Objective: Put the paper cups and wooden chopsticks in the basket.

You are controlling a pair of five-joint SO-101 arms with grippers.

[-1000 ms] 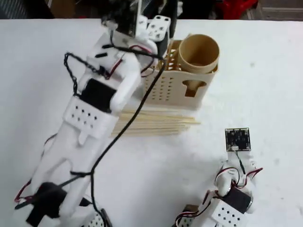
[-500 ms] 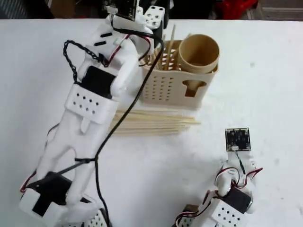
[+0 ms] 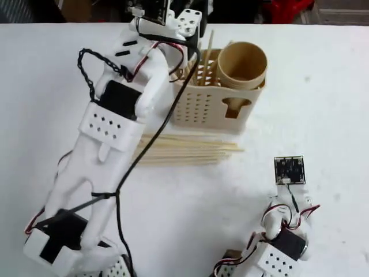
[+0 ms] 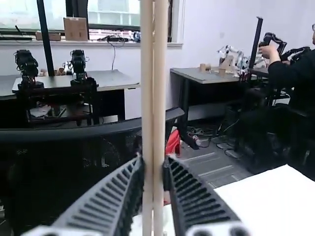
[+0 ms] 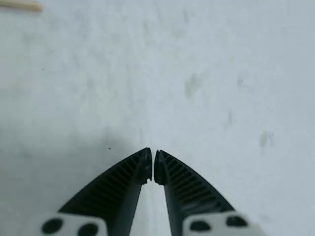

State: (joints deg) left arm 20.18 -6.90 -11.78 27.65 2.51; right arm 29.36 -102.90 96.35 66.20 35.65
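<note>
My left gripper [image 4: 152, 169] is shut on a pair of wooden chopsticks [image 4: 152, 73] that stand upright between its fingers. From above, these chopsticks [image 3: 206, 51] rise over the left part of the beige basket [image 3: 213, 107], with the left arm [image 3: 118, 124] stretched across the table to it. A paper cup [image 3: 242, 64] sits in the basket's right part. A pile of chopsticks [image 3: 193, 149] lies flat on the table in front of the basket. My right gripper [image 5: 151, 166] is shut with nothing in it, just above the bare white table [image 5: 221, 73].
The right arm [image 3: 285, 236] stays folded at the near right edge, apart from the basket. A chopstick tip [image 5: 19, 5] shows at the edge of the right wrist view. White tabletop [image 3: 311, 115] lies open to the right of the basket.
The left arm has drawn back and tipped its wrist, so the held chopsticks now stand up over the basket. The right arm has not moved.
</note>
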